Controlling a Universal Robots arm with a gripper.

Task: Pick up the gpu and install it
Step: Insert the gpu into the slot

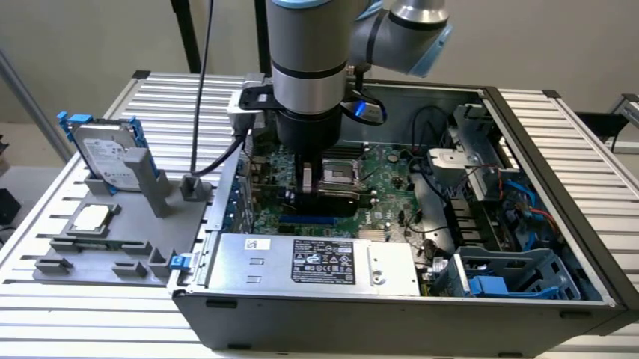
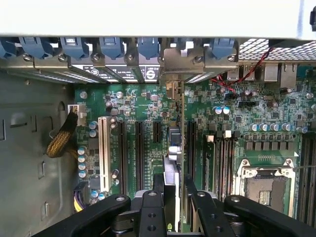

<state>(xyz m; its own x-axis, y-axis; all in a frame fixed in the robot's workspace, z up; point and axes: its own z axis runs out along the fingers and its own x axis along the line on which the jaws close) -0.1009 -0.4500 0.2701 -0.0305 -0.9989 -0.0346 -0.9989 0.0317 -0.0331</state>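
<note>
Between the black fingers of the gripper (image 2: 174, 205), in the wrist view, stands the gpu (image 2: 176, 148), a thin flat expansion card seen edge-on, and the fingers are closed against its two faces. The card runs upright from the gripper toward the row of rear slot openings, its silver metal end bracket (image 2: 181, 61) sitting among the blue plastic slot clips (image 2: 111, 47). Long black expansion slots (image 2: 139, 150) and one white slot (image 2: 103, 153) lie on either side of the card on the green motherboard (image 2: 232, 106), and an empty square processor socket (image 2: 264, 185) sits further off.

From the exterior view the card itself is hard to make out beneath the arm. That view shows the silver and grey robot arm (image 1: 310, 67) reaching straight down into the open grey computer case (image 1: 399, 314), the gripper (image 1: 310, 183) low over the motherboard. A grey power supply box with a black label (image 1: 314, 262) lies near the front of the case. At the exterior view's left, a grey fixture tray (image 1: 100, 247) holds a silver hard drive with blue rails (image 1: 105, 153), standing tilted, and a small square processor chip (image 1: 90, 218).
</note>
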